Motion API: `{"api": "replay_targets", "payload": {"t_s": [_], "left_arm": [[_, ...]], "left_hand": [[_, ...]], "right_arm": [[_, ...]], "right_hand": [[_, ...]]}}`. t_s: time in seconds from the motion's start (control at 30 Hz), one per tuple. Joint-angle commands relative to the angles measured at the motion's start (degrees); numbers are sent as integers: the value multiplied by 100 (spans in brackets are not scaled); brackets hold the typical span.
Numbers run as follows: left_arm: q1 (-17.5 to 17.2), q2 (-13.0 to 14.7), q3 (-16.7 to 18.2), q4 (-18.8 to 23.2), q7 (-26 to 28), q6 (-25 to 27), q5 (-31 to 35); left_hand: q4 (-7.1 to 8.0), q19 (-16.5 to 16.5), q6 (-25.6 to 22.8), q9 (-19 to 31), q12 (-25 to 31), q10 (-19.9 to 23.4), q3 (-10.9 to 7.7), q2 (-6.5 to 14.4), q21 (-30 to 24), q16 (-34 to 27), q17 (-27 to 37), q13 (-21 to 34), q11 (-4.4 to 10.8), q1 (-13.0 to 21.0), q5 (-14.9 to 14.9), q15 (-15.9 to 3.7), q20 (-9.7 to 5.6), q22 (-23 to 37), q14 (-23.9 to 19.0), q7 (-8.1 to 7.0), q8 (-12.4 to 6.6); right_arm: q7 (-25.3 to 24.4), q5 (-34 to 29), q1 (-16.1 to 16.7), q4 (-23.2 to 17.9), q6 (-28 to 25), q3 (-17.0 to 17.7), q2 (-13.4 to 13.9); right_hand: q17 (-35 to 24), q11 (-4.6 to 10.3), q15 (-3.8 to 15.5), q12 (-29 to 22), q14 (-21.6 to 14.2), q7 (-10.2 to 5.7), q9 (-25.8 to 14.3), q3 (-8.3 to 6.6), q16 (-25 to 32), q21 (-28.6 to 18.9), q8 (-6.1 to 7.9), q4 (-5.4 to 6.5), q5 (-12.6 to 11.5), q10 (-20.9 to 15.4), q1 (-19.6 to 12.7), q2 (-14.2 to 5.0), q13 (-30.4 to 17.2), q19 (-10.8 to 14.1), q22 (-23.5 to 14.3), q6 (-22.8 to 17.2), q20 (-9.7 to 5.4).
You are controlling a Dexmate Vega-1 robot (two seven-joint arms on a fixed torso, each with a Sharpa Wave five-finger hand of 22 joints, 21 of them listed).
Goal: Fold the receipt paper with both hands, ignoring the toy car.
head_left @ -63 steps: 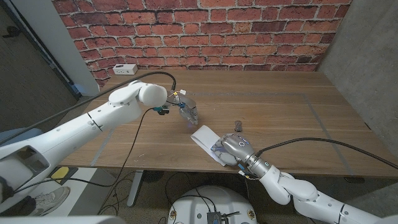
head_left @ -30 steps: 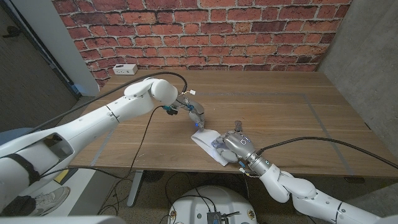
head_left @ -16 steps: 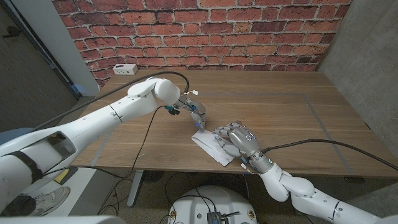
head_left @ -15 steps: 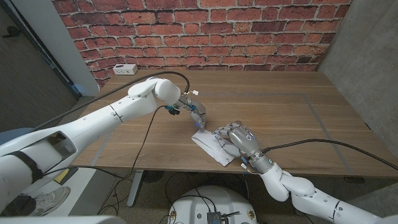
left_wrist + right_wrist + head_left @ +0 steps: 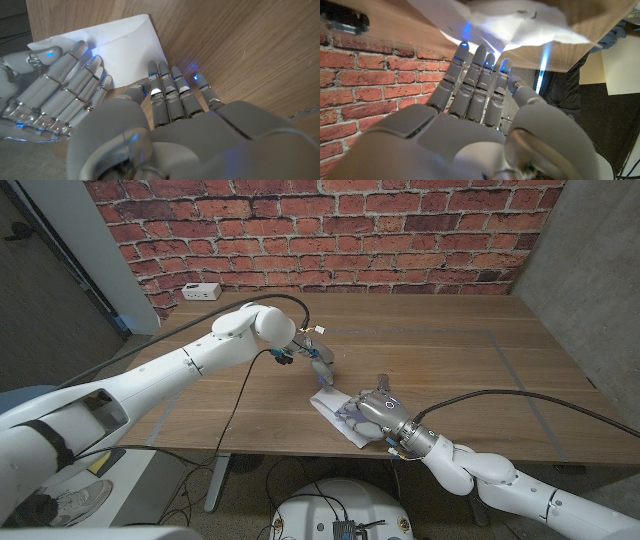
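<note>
Pressing down near the desk's front edge, the right hand (image 5: 372,414) lies over the white receipt paper strip (image 5: 330,405), fingers straight and side by side on the sheet; whether it clamps the paper or only rests on it, cannot tell. About half of the strip is hidden under that hand in the head view, with its far-left end and a sliver by the desk edge showing. Right wrist view has the right hand's fingers (image 5: 479,75) reaching to the paper (image 5: 485,22), which looks crumpled and partly lifted there, glare washing out its surface. Left wrist view shows the paper (image 5: 117,47) flat on the brown wooden desk (image 5: 240,45), one corner cut off by the right hand (image 5: 55,95) lying on it.

Just beyond, the left hand (image 5: 320,366) points its fingertips (image 5: 165,80) down at the paper's far end, fingers straight and close together, nothing held; touching the sheet or the desk beside it, too close to call.

A small dark thing (image 5: 381,381) sits just past the right hand, mostly hidden, too small to identify.

Far back left on the desk (image 5: 450,340) stands a small white box (image 5: 201,291), by the red brick wall (image 5: 330,230).
</note>
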State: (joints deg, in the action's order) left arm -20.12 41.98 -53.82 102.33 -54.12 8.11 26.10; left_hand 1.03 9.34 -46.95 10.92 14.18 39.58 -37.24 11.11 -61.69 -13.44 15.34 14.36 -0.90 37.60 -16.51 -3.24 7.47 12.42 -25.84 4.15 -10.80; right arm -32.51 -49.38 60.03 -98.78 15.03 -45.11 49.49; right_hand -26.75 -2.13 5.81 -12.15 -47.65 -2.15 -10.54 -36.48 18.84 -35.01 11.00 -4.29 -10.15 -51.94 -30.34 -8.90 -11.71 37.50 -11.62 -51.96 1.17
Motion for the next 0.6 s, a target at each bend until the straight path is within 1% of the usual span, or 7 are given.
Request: {"api": "replay_targets", "payload": {"t_s": [0.03, 0.13, 0.2, 0.37, 0.47, 0.53, 0.6], "left_arm": [[6, -9, 35, 13, 34, -11, -87], [-76, 82, 183, 100, 173, -73, -254], [-154, 174, 295, 208, 327, -143, -326], [-317, 356, 515, 432, 611, -352, -487], [-505, 484, 704, 550, 976, -597, -581], [-631, 581, 836, 663, 1219, -775, -614], [-693, 612, 885, 709, 1318, -827, -587]], "left_hand": [[49, 70, 47, -1, -24, -26, -24, -5, -35, -12, 26, 8, 14, -91, 0, -89, -10, 23, 27, -27, 6], [37, 72, 97, 2, -59, -120, -55, -28, -54, -11, 22, 9, -12, -117, -7, -69, 0, 22, 18, -83, 17], [-83, -31, 8, 9, -44, -112, -27, -85, -122, -100, 54, 19, -1, -116, 2, -112, -13, 19, -118, -118, -31], [-378, -447, -542, 71, 270, 469, 29, 2, -427, -548, 352, 158, 6, -96, 26, -104, -76, 27, -647, 43, -232], [-551, -634, -624, 151, 399, 617, 6, 57, -629, -770, 569, 278, 8, 13, 47, -48, -92, 66, -795, 59, -274], [-615, -686, -782, 230, 555, 770, 16, 69, -829, -939, 784, 409, -41, 64, 83, -13, -119, 158, -836, 48, -341], [-643, -678, -797, 282, 609, 753, 8, 86, -937, -1033, 918, 491, -17, 108, 99, 26, -113, 215, -829, 54, -355]], "right_arm": [[902, 72, -26, -56, -123, 75, 33], [941, 32, -25, -63, -174, 81, 16], [945, -10, -16, -71, -228, 84, -1], [977, -64, -36, -50, -281, 67, -35], [964, -92, -41, -46, -287, 53, -48], [961, -84, -45, -38, -282, 48, -56], [965, -94, -44, -43, -297, 45, -57]], "right_hand": [[30, -90, -19, -12, -33, 67, -16, 96, -21, -82, 13, 188, -3, -61, 224, -25, 5, -40, -15, -29, 20], [54, -129, -34, -56, -146, 114, -14, 177, -6, -132, 40, 293, -9, -209, 369, -47, 9, -17, -15, -120, 32], [59, -142, -23, -57, -174, 129, -13, 193, -1, -147, 43, 313, -11, -223, 399, -53, 10, -7, -15, -137, 38], [66, -151, -35, -52, -191, 147, -11, 226, -5, -170, 47, 348, -15, -234, 454, -58, 12, 0, -14, -167, 42], [68, -138, -40, -49, -190, 128, -10, 241, -9, -180, 41, 360, -18, -237, 476, -56, 13, 0, -12, -160, 45], [68, -159, -39, -47, -196, 123, -9, 252, -9, -187, 39, 366, -21, -241, 491, -56, 13, -5, -11, -159, 44], [62, -120, -21, -44, -191, 117, -9, 262, -8, -196, 36, 363, -25, -243, 496, -61, 14, -7, -9, -158, 43]]}}
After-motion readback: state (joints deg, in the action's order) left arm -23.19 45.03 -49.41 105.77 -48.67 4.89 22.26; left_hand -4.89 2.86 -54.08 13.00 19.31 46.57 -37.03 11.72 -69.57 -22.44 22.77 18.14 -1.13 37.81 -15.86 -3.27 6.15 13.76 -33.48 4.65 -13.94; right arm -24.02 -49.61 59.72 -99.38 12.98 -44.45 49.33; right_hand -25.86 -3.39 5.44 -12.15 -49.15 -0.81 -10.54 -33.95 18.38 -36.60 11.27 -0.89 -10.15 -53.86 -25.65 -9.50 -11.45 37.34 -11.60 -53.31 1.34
